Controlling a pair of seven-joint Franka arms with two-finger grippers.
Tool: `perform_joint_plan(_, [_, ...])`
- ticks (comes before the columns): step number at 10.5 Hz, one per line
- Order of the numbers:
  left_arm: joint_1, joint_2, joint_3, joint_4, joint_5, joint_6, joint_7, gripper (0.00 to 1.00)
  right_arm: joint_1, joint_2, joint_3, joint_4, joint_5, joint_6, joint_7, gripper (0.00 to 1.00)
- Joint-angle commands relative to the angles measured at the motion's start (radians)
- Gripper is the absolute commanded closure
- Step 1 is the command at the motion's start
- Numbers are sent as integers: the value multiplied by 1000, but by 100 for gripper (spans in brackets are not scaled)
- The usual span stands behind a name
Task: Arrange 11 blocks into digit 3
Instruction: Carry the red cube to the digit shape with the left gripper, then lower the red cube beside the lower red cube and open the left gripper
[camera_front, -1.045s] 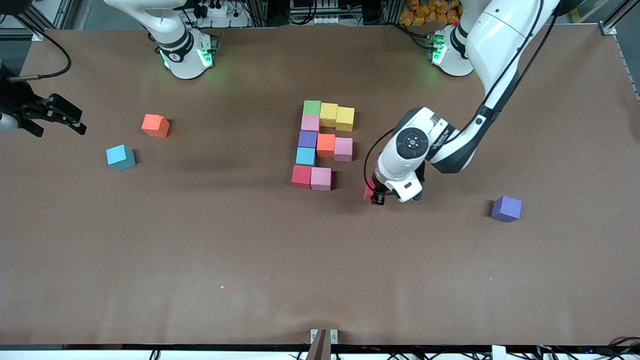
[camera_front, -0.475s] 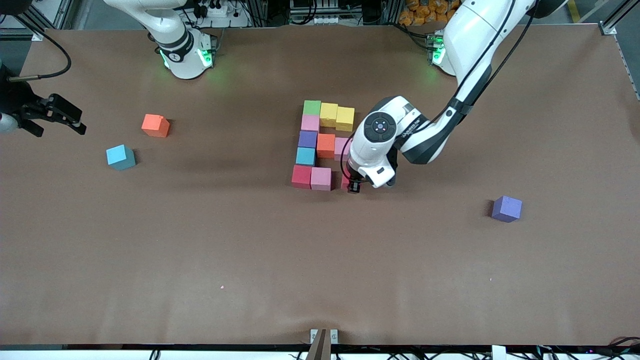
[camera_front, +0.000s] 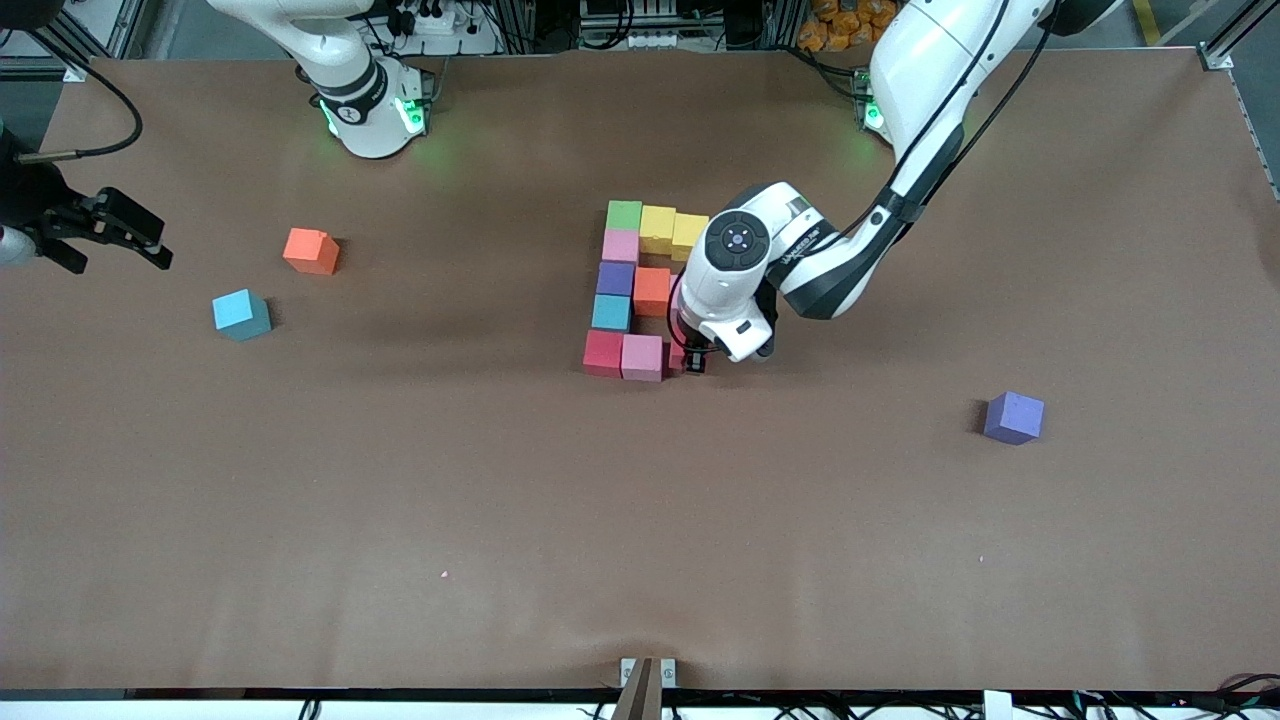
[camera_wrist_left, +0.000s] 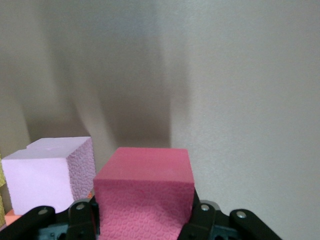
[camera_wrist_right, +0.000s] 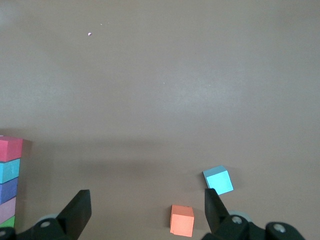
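My left gripper (camera_front: 693, 360) is shut on a red block (camera_front: 678, 357), low and right beside the pink block (camera_front: 642, 357) that ends the bar nearest the front camera. In the left wrist view the red block (camera_wrist_left: 145, 192) fills the gap between the fingers, with the pink block (camera_wrist_left: 50, 177) beside it. The figure of touching blocks runs from the green block (camera_front: 624, 214) down to another red block (camera_front: 603, 352). The left arm hides part of the middle bar. My right gripper (camera_front: 100, 230) waits open at the right arm's end of the table.
Loose blocks lie apart from the figure: an orange one (camera_front: 311, 251) and a cyan one (camera_front: 241, 314) toward the right arm's end, and a purple one (camera_front: 1013, 417) toward the left arm's end. The right wrist view shows the orange block (camera_wrist_right: 182, 220) and cyan block (camera_wrist_right: 218, 180).
The left arm has carried the red block across the table toward the figure, until it is beside the pink block of the nearest bar. The right arm has not moved.
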Motion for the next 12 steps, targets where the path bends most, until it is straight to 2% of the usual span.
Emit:
perform_joint_plan(1, [-5, 4, 10, 10, -1, -18, -16, 87, -17, -16, 11, -8, -4, -4, -9, 0])
perform_joint_plan(5, [-11, 44, 10, 27, 15, -9, -50, 87, -17, -16, 11, -8, 0, -6, -3, 0])
perform_joint_plan(8, [-23, 121, 10, 108, 98, -7, -114, 88, -17, -16, 11, -8, 0, -7, -3, 0])
perform_joint_plan(12, [-54, 127, 38, 116, 98, -4, -120, 88, -17, -16, 11, -8, 2, -6, -6, 0])
